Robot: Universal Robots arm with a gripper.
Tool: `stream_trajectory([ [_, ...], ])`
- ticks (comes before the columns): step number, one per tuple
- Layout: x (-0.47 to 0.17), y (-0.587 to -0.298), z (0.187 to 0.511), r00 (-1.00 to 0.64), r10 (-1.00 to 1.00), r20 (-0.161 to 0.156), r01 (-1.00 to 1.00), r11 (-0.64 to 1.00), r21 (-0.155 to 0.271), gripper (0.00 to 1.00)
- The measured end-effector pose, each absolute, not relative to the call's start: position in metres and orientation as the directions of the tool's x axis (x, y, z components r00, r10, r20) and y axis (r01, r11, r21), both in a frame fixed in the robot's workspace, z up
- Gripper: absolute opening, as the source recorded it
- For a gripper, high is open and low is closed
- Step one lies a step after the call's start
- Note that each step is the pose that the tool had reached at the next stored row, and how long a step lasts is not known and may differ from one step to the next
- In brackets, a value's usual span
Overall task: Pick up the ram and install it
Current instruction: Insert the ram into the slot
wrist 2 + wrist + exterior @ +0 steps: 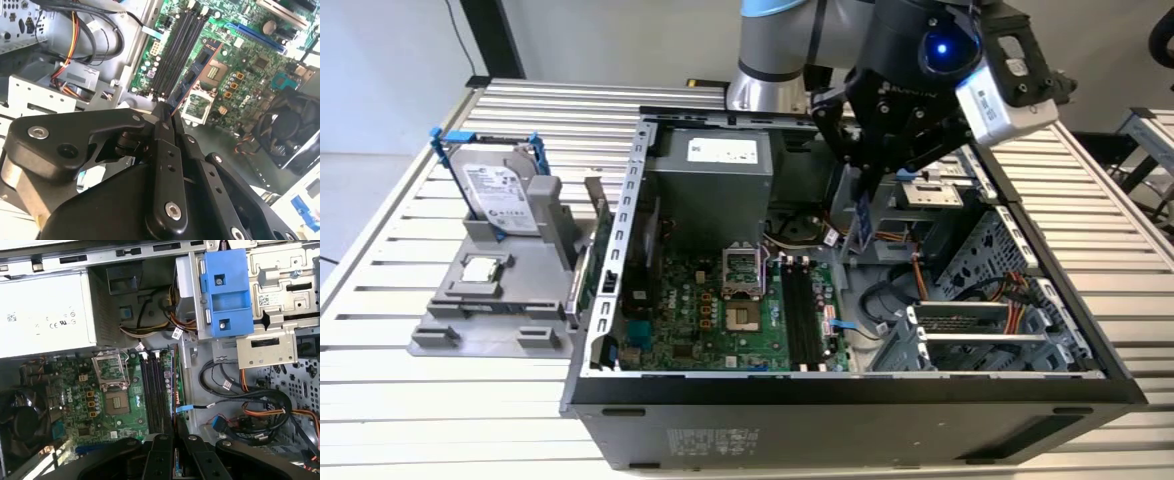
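In the exterior view my gripper (865, 192) hangs over the open computer case (854, 385) and is shut on the ram (865, 226), a thin blue-green stick held on edge pointing down. It sits above and a little toward the exterior view's right of the black memory slots (807, 310) on the green motherboard (707, 320). In the second wrist view the ram (196, 70) sticks out from the black fingers (162, 117) alongside the slots (177, 50). In the first wrist view the ram (175, 382) appears edge-on, just beside the slots (152, 390).
A grey stand (480, 310) outside the case holds a silver hard drive (500, 185) in a blue frame and a small square processor chip (480, 268). Inside are the power supply (720, 165), the processor socket (744, 320), a fan (292, 125), cables (260, 410) and a blue drive bracket (225, 295).
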State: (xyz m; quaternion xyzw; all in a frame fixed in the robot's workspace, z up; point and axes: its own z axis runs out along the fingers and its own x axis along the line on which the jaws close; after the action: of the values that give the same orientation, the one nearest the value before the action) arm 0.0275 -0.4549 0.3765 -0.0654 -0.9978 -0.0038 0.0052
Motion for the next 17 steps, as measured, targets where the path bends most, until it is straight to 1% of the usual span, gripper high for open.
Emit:
stream_trajectory([
  [10,0.0282,-0.4549,0.3724,-1.000,0.008,0.011,0.008,1.000,0.007,0.00],
  [17,0.0282,-0.4549,0.3722,-1.000,0.000,0.011,0.000,1.000,0.007,0.00],
])
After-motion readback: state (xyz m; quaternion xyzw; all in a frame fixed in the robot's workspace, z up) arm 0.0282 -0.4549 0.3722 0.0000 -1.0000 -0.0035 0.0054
